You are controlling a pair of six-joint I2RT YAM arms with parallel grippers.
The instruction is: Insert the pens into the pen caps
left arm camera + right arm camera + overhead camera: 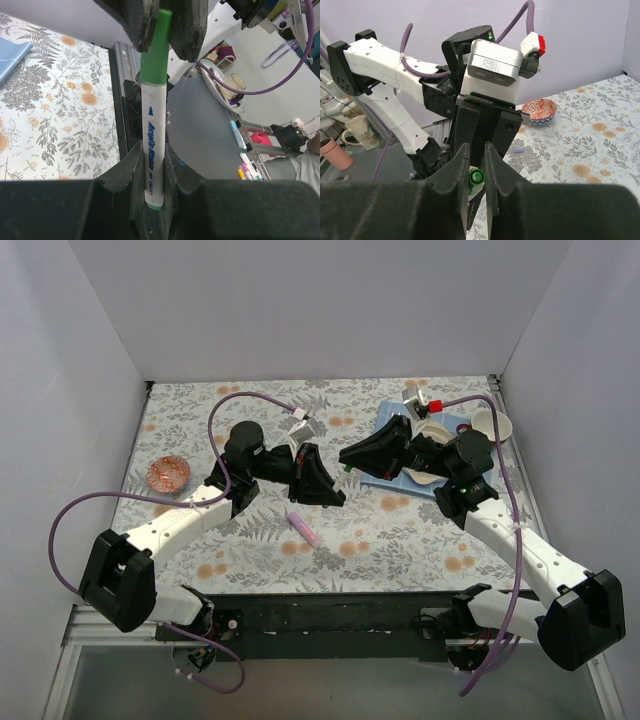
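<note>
My left gripper (152, 175) is shut on a whitish pen (151, 130) with blue lettering and holds it up off the table. A green cap (155, 50) sits on the pen's far end, between the fingers of my right gripper (475, 160), which is shut on it. In the right wrist view the cap (477, 177) shows end-on. From above, the two grippers meet tip to tip at the cap (345, 469) over the middle of the table. A pink-lilac pen (304, 527) lies loose on the cloth in front of them. A small lilac piece (519, 149) lies on the cloth near the bowl.
A red patterned bowl (168, 474) stands at the left of the floral cloth; it also shows in the right wrist view (539, 111). A blue mat (392, 418) with white dishes (492, 425) lies at the back right. White walls enclose three sides.
</note>
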